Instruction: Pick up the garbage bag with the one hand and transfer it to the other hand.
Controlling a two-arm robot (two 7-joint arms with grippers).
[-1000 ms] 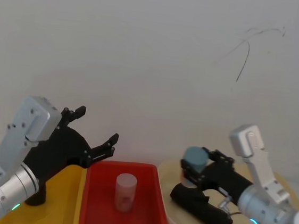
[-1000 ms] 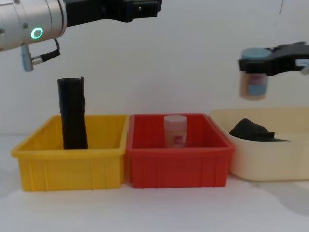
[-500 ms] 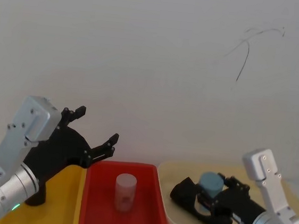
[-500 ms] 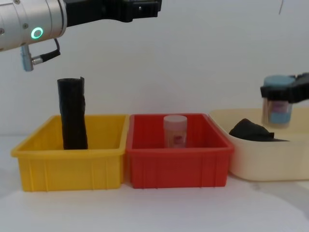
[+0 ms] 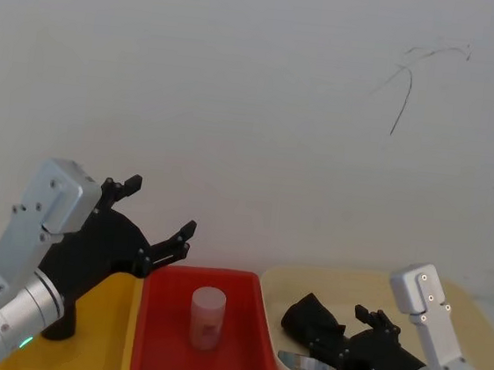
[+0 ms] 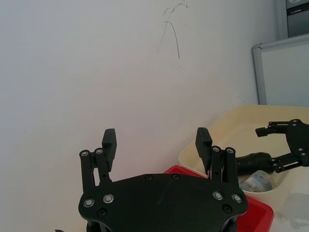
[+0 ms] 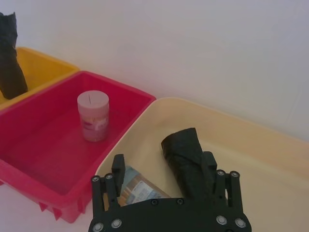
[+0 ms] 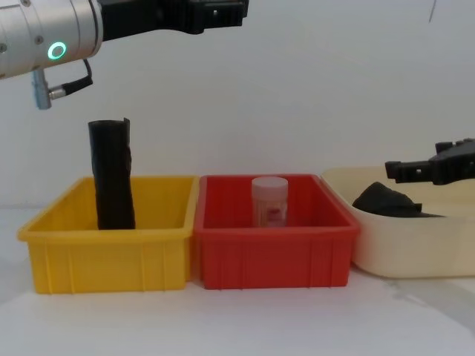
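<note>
We see our right gripper (image 7: 164, 169) spread empty over the garbage bag (image 7: 186, 154), a fallen jar (image 7: 137, 186) beside it in the cream tub (image 7: 251, 140); our left gripper (image 5: 159, 220) hovers unclenched.

Garbage bag lying in the cream tub, between two parted hands.

The garbage bag (image 7: 182, 153) is a black, matte, crumpled roll of film, resting on the floor of the cream tub (image 7: 270, 145) toward its red-bin side. The right hand (image 7: 166, 169) hovers just above it, fingers spread, not touching. The left hand (image 5: 157, 220) hangs raised over the yellow bin, fingers apart, well away from the bag.
</note>
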